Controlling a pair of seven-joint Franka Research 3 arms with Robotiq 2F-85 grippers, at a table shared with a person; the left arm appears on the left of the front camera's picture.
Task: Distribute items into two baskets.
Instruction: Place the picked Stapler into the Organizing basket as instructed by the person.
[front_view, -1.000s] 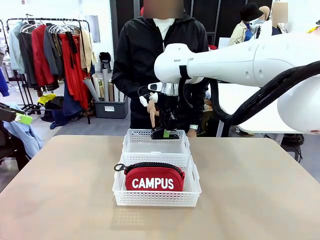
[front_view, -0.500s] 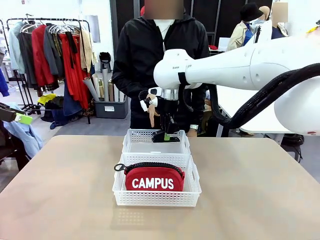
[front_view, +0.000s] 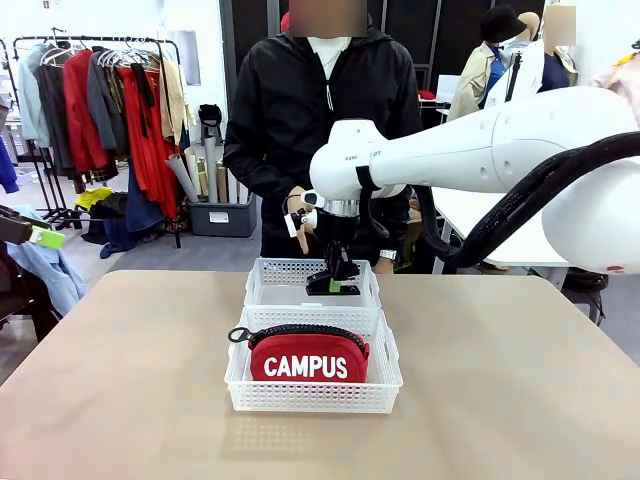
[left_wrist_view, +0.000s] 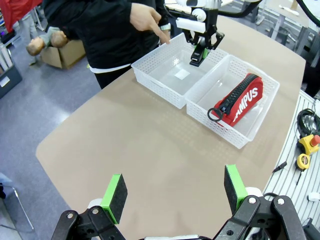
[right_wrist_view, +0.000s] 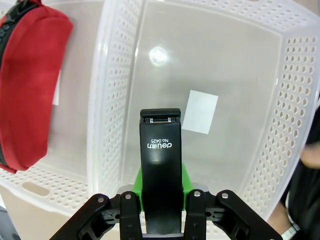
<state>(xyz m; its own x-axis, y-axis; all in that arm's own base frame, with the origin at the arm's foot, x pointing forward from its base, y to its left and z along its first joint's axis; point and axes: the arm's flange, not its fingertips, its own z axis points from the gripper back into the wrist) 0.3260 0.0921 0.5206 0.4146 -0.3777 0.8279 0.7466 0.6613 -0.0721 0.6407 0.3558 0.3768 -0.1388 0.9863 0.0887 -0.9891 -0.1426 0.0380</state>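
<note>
From the front, the right hand (front_view: 335, 282) grips the black stapler (front_view: 333, 286) over the far basket (front_view: 312, 283); the red pouch (front_view: 308, 357) lies in the near basket (front_view: 313, 392). The left wrist camera shows the left hand (left_wrist_view: 175, 192) spread wide above the tabletop (left_wrist_view: 140, 165). The right wrist camera shows the stapler clamped above the far basket's floor.

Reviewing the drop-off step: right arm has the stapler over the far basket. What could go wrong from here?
1. The right gripper holds the stapler only by its rear end, so it may tilt or slip before release.
2. The stapler hangs above the floor of the far basket; released here, it could bounce or tip.
3. The person's hand points near that basket's rim, close to the gripper; a sideways move might brush it.
</note>
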